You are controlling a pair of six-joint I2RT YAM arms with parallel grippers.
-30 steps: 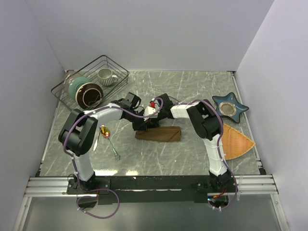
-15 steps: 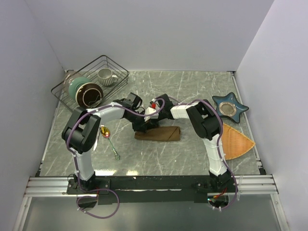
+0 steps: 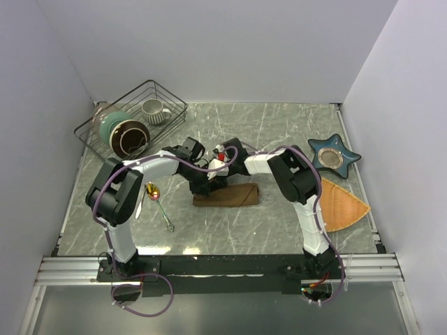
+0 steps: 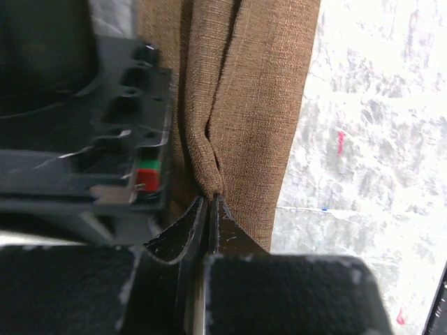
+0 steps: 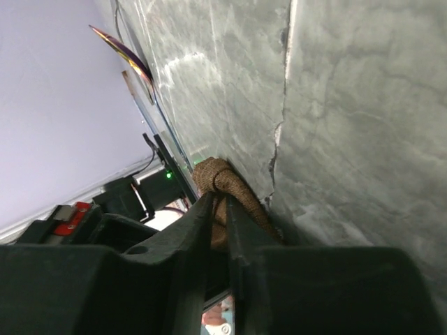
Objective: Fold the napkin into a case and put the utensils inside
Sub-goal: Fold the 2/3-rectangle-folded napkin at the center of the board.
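Observation:
The dark-brown napkin (image 3: 234, 196) lies folded into a narrow strip in the middle of the table. Both grippers meet at its left end. My left gripper (image 3: 201, 185) is shut on a pinched ridge of the cloth (image 4: 258, 105), its fingertips (image 4: 209, 201) pressed together on the fold. My right gripper (image 3: 218, 180) comes in from the right, and its jaws (image 5: 218, 209) are closed narrowly on a rolled edge of the napkin (image 5: 230, 185). The utensils lie to the left on the table: a spoon with a gold bowl (image 3: 152, 191) and a slim silver handle (image 3: 166, 218) beside it.
A black wire basket (image 3: 164, 98) at the back left holds a mug (image 3: 154, 109) and bowls (image 3: 122, 134). A blue star-shaped dish (image 3: 334, 155) and an orange fan-shaped woven mat (image 3: 342, 206) sit at the right. Walls close in the left, back and right.
The napkin strip has shifted slightly left and toward the near edge. The right jaws have eased a little wider on the cloth.

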